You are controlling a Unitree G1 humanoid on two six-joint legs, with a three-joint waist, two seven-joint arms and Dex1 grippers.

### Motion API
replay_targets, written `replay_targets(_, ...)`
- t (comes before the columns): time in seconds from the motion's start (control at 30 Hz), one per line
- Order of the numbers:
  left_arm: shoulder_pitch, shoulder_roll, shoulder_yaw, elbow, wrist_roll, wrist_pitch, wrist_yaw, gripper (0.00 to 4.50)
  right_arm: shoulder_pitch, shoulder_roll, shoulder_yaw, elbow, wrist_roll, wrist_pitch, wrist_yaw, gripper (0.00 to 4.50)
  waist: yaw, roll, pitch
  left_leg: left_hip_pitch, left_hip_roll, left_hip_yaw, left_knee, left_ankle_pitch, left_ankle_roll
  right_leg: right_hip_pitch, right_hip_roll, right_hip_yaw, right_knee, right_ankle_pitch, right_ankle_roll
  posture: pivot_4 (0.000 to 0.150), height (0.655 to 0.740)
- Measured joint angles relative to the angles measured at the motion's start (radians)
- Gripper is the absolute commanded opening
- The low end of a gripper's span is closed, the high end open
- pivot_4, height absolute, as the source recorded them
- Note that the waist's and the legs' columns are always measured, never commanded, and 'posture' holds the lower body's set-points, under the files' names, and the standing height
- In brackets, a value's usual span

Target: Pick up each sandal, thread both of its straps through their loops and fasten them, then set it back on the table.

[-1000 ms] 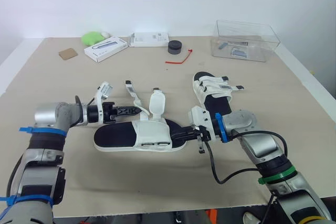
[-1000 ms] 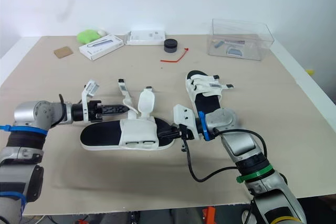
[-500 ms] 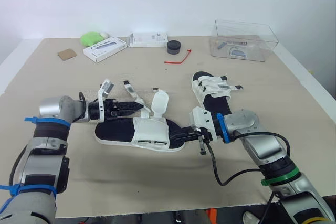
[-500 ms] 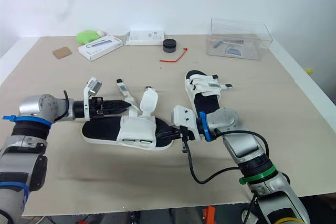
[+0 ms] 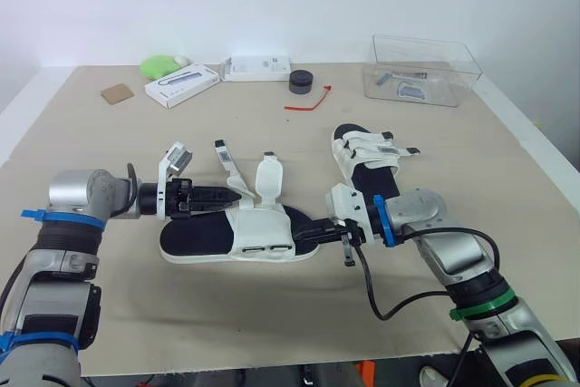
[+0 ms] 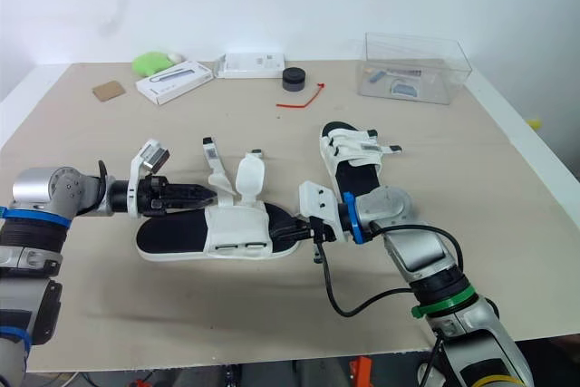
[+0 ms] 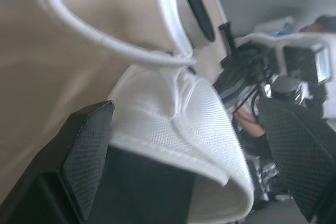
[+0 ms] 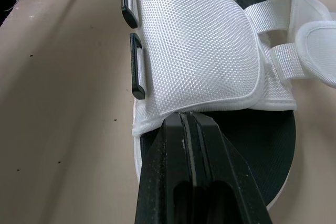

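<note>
**While the right gripper pins the sandal, the left straddles its upper**

Your left gripper [image 5: 237, 195] stands wide. Its fingers [image 7: 86, 153] are spread to either side of the white mesh upper [image 5: 263, 233] of the near sandal [image 5: 201, 237]. One finger touches the upper's edge; I cannot tell whether the other does. Since half a second ago the gripper has drawn back a little toward your left and risen. The sandal's left end has swung nearer you, so the sole lies level across the table [image 5: 272, 324] again. Your left forearm reaches in flat and low from the left, with the elbow further out than before. The sandal's two straps [image 5: 222, 159] stand loose and upright just behind the gripper's tips, unthreaded.

Your right gripper [image 5: 317, 233] is closed tight, fingers pressed together with no gap. It lies over the black footbed at the sandal's right end, tips against the hem of the upper, and it has not moved. Your right forearm comes in from the lower right, bent at the elbow. The second sandal [image 5: 367, 165] lies on the table just behind that wrist, its straps across it.
</note>
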Motion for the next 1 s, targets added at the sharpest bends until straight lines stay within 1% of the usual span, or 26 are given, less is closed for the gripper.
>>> replay_targets(0.33, -0.1, -0.083, 0.144, 0.181, -0.008, -0.003, 0.139, 4.5, -0.002, 0.002, 0.0, 0.003, -0.002, -0.008, 0.001, 0.07, 0.0, 0.0, 0.0, 0.0, -0.001, -0.001, 0.001, 0.001, -0.001, 0.0, -0.001, -0.001, 0.002, 0.0, 0.0, 0.15, 0.74)
replay_targets(0.5, -0.12, -0.122, 0.149, 0.241, 0.007, -0.039, 0.167, 4.5, -0.002, 0.002, 0.0, 0.002, -0.003, -0.009, 0.001, 0.07, -0.001, 0.0, 0.0, 0.0, -0.002, -0.001, 0.001, 0.001, -0.001, 0.0, -0.001, -0.001, 0.003, 0.0, 0.0, 0.15, 0.74)
replay_targets(0.73, -0.151, -0.18, 0.117, 0.344, 0.07, -0.124, 0.179, 4.5, -0.002, -0.001, 0.0, 0.002, -0.005, -0.009, 0.002, 0.07, 0.0, 0.0, 0.0, 0.0, -0.002, -0.002, 0.001, 0.001, -0.002, 0.0, -0.001, -0.001, 0.003, 0.0, 0.0, 0.15, 0.74)
replay_targets(1.0, -0.251, -0.206, 0.176, 0.539, 0.118, -0.294, 0.246, 4.5, -0.002, -0.008, 0.0, 0.002, -0.009, -0.009, 0.002, 0.07, 0.0, 0.0, 0.0, 0.001, -0.002, -0.002, 0.001, 0.001, -0.002, 0.0, -0.001, -0.001, 0.003, 0.0, 0.0, 0.15, 0.74)
